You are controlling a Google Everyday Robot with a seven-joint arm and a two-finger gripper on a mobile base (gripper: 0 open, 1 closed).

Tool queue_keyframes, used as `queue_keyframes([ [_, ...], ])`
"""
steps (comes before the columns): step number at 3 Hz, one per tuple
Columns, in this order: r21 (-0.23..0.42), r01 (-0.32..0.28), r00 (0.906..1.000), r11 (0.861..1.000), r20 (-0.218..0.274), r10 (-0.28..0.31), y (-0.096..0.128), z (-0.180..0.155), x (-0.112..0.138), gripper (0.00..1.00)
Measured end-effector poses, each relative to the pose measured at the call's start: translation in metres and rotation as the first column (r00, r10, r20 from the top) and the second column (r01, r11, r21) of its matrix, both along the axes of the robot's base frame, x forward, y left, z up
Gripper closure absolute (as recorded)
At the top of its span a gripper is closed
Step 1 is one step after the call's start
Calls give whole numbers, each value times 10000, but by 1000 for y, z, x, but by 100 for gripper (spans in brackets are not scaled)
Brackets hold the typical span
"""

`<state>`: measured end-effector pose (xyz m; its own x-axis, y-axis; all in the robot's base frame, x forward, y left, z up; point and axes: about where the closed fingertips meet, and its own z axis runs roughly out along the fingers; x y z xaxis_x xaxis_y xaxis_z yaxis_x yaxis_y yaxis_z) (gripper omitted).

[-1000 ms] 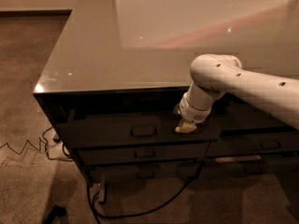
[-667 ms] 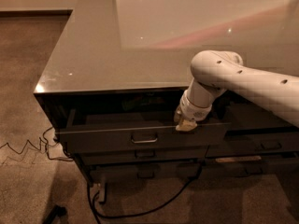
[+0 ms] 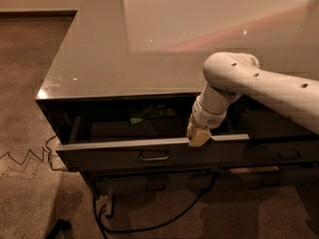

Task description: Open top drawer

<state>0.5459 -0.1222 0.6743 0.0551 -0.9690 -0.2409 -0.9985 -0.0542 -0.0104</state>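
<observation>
The top drawer (image 3: 114, 158) is a wide, shallow dark drawer under the glossy counter top. It stands pulled out toward me, and its dark inside shows behind the front. A small metal bar handle (image 3: 154, 156) sits at the middle of its flat front. My gripper (image 3: 199, 136) hangs from the white arm (image 3: 259, 86) and rests on the drawer's top front edge, right of the handle. Some small items (image 3: 144, 114) lie at the back of the drawer.
The glossy counter top (image 3: 129, 49) overhangs the drawer. Narrower drawers (image 3: 279, 156) sit to the right and below. A black cable (image 3: 149, 225) and a power strip (image 3: 104, 203) lie on the carpet under the cabinet. More cable (image 3: 25, 158) runs at the left.
The top drawer has slid out toward me, from nearly shut to well open. My gripper has stayed nearly in place.
</observation>
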Motion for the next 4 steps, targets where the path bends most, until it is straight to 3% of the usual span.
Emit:
queue_keyframes([
  [2, 100, -115, 9998, 9999, 132, 113, 3, -3, -12, 12],
  [3, 149, -279, 9991, 9995, 316, 274, 4, -2, -30, 0],
  [4, 50, -293, 9991, 9996, 297, 291, 1, -5, -43, 0],
])
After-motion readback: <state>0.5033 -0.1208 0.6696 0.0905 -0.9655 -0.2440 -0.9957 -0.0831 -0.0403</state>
